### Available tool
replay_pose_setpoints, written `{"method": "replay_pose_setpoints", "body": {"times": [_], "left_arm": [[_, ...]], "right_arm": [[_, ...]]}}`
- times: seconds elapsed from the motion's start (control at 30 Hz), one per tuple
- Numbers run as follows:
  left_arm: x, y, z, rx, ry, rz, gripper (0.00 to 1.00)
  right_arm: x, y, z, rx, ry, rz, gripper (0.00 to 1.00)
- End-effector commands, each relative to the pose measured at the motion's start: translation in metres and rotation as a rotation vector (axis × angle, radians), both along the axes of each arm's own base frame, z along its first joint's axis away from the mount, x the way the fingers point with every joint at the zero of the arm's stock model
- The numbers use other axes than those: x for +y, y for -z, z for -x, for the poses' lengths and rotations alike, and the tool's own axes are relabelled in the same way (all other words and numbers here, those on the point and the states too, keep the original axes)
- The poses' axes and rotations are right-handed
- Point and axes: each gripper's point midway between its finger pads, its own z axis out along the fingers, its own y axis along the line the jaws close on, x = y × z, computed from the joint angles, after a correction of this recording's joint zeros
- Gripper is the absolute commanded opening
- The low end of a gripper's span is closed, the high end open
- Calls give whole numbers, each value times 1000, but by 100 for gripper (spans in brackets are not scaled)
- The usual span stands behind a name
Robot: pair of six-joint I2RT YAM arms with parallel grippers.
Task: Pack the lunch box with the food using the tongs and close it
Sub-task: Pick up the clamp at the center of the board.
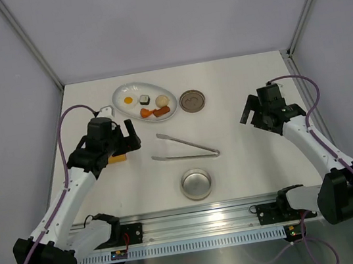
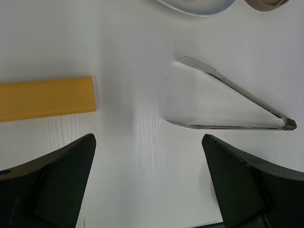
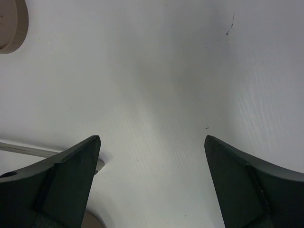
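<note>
Both of your grippers are empty with jaws spread wide: the left gripper hovers left of and beyond the lunch box, the right gripper right of and beyond it. The tin sits open and empty near the arm bases. The tongs lie flat just beyond the lunch box, joined end to its right, tips splayed left. Farther beyond the tin rests its lid, and beyond it to the left stands the white plate carrying all the food.

Expect the tongs to be light, stiff and springy, and probably slick, being polished steel. They lie low on the table, so a pinch from above has little to bite. You would likely do best to span both arms partway along, nearer the joined end.

The table is white, smooth and matt. Plain pale grey walls with metal corner posts enclose it. A yellow block lies under the left arm, left of the lunch box.
</note>
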Motion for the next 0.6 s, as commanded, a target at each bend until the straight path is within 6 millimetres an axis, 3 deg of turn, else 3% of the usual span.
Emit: {"method": "replay_pose_setpoints", "body": {"times": [0.0, 0.33, 0.47, 0.57], "left_arm": [[-2, -28, -7, -79, 17, 4, 99], [-10, -21, 4, -45, 81, -5, 99], [-21, -12, 15, -16, 111, 4, 99], [-26, -2, 21, 20, 101, 33, 99]], "right_arm": [[1, -17, -4, -82, 6, -23, 100], [15, -20, 3, -81, -117, -25, 100], [37, -23, 2, -59, -227, 11, 99], [69, -19, 3, -16, -360, 81, 99]]}}
